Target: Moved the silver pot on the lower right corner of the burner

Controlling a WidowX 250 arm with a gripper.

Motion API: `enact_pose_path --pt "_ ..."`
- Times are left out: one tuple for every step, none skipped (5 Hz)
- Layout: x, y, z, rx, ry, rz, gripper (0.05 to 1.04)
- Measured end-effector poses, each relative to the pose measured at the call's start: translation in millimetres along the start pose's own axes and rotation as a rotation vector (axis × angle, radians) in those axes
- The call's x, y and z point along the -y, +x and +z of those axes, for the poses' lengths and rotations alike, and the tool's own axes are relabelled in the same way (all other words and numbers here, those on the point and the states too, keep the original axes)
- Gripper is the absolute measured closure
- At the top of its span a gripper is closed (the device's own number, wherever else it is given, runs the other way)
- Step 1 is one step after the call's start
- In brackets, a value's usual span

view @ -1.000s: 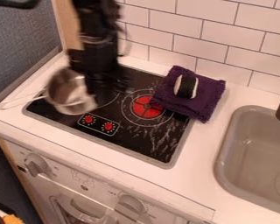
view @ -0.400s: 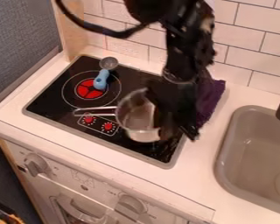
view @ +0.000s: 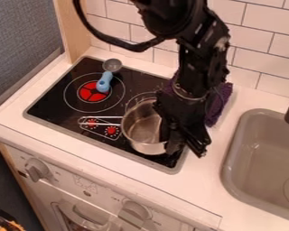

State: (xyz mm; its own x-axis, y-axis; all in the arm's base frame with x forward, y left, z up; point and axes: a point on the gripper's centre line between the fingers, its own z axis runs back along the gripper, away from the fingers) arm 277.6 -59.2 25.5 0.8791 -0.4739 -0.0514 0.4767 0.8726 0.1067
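The black gripper (view: 176,140) hangs over the stove's lower right part, at the pot's right rim, and is shut on that rim. The silver pot (view: 139,127) is upright with its opening up, at the lower right of the black burner (view: 65,120). Its thin handle points left, over the two red control knobs. Part of the pot's right side is hidden behind the gripper. I cannot tell whether its base touches the glass.
A blue-handled spoon (view: 104,83) lies across the left red ring. Behind the arm, at the right, is a purple cloth (view: 221,100), partly hidden. The grey sink (view: 259,149) is on the right, and the tiled wall (view: 246,47) stands behind.
The pot and gripper have moved from the stove's left side to its lower right, lately a little downward in view. The spoon and left ring are uncovered; the arm now hides much of the cloth.
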Motion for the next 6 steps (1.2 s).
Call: enact_pose_path --pt "-2 -4 3 -0.015 0.003 0.022 0.460" --pt "-6 -7 33 0.053 -0.003 0.062 0.193" --pt "-22 -17 63 0.118 -0.016 0.156 0.070" --pt "-56 -41 78 0.134 -0.039 0.337 0.075" --pt "-81 -59 72 0.094 -0.028 0.438 0.080" --pt "-104 -72 58 0.037 -0.032 0.507 0.082"
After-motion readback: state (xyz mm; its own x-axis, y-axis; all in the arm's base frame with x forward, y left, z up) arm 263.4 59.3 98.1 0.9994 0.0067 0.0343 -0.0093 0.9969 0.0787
